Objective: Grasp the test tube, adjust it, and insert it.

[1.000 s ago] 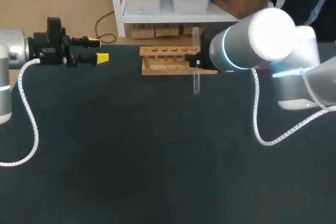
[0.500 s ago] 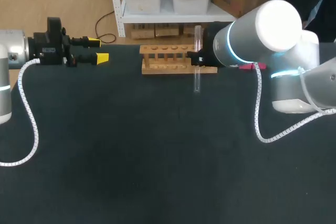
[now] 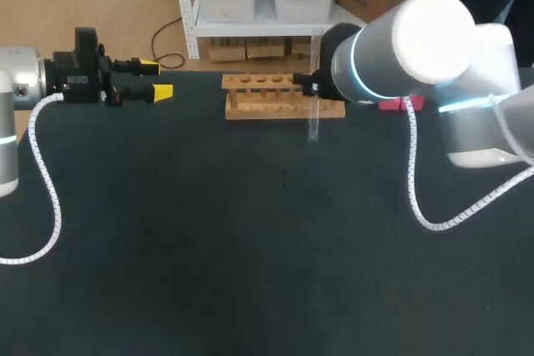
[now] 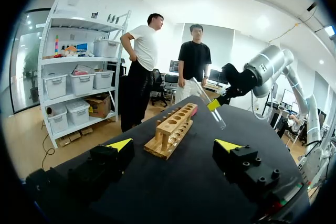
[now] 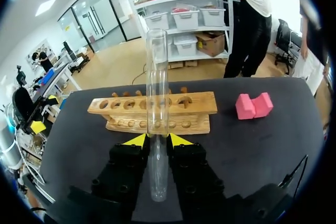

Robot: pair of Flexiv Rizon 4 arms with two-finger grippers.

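Note:
A clear glass test tube [image 3: 314, 89] hangs tilted in the air just right of the wooden rack [image 3: 279, 96] at the table's back edge. My right gripper [image 5: 156, 139] is shut on the tube [image 5: 156, 114] near its middle; the rack [image 5: 157, 112] lies ahead of it with its several holes showing. From the left wrist the tube [image 4: 208, 103] is tilted over the rack [image 4: 173, 132], held by the right arm's yellow tips. My left gripper [image 3: 158, 78] stands open at the far left, well apart from the rack, with nothing between its fingers [image 4: 119, 145].
A pink foam block [image 5: 254, 105] lies on the black table [image 3: 250, 231] right of the rack, seen in the head view as the block [image 3: 399, 104] behind my right arm. A white coiled cable [image 3: 46, 181] trails from each arm over the table.
My right arm has lifted the tube a little, near the rack's right end. The left arm has not moved.

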